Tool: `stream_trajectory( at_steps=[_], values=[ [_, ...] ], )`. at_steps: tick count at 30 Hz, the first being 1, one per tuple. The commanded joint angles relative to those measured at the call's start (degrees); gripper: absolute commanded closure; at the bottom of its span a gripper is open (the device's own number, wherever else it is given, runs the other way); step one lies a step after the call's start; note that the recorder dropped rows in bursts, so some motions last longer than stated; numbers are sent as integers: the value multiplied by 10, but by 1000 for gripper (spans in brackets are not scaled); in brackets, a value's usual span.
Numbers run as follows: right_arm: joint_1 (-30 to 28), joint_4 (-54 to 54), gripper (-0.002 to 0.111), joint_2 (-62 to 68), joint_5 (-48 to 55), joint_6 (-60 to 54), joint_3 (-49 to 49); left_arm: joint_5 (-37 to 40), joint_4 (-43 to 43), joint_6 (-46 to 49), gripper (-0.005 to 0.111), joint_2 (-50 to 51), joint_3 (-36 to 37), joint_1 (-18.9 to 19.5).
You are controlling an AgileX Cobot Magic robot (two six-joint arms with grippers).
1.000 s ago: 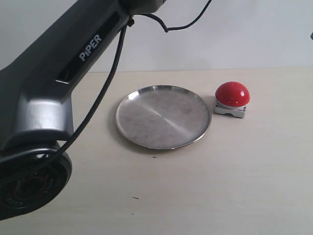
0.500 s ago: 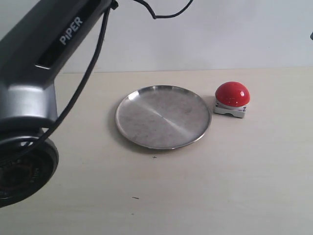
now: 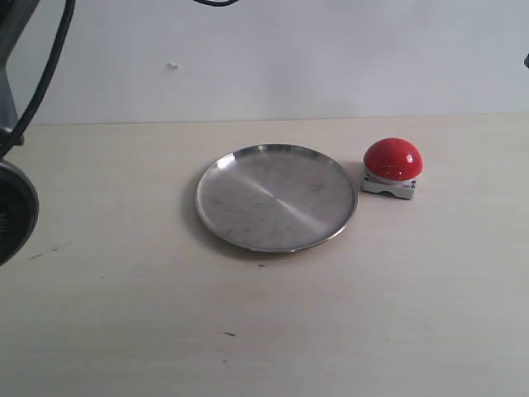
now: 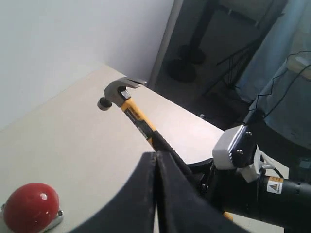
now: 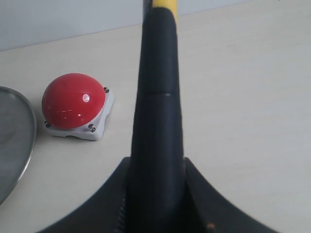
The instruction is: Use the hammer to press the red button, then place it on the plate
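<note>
The round silver plate [image 3: 273, 198] lies mid-table, bare. Just right of it sits the red button [image 3: 393, 159] on its grey base. My right gripper [image 5: 156, 165] is shut on the black handle of the hammer [image 5: 158, 111]; the red button [image 5: 74, 101] and the plate's rim [image 5: 26, 131] lie beyond it to one side. In the left wrist view the hammer [image 4: 133, 109] hangs in the air over the table's far corner, head away from me, above the level of the red button [image 4: 30, 208]. My left gripper [image 4: 156, 154] is shut and empty. Hammer and right gripper are outside the exterior view.
Only a joint of the left arm [image 3: 12, 215] and its cable show at the left edge of the exterior view. A white wall backs the beige table [image 3: 372, 314]. Past the table's far corner stand dark stands and cables [image 4: 194, 53].
The left arm has swung away to the left and mostly left the exterior view. The plate and the red button have not moved.
</note>
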Motion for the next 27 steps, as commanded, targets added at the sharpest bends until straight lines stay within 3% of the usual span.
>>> stream_trajectory(
  at_steps=[1, 12, 21, 23, 27],
  values=[
    [-2, 3, 108, -9, -34, -5, -6, 7, -7, -2, 107, -4, -1, 1],
    [-2, 3, 108, -9, -34, -5, -6, -127, 72, -46, 107, -5, -1, -59],
    [-2, 3, 108, -9, -34, -5, -6, -118, 98, -46, 107, -29, 9, -60],
    [-2, 3, 108, -9, -34, -5, -6, -147, 104, -45, 107, -52, 69, -60],
    [-2, 3, 108, -9, -34, -5, -6, -270, 97, -29, 107, -132, 262, -60]
  ],
)
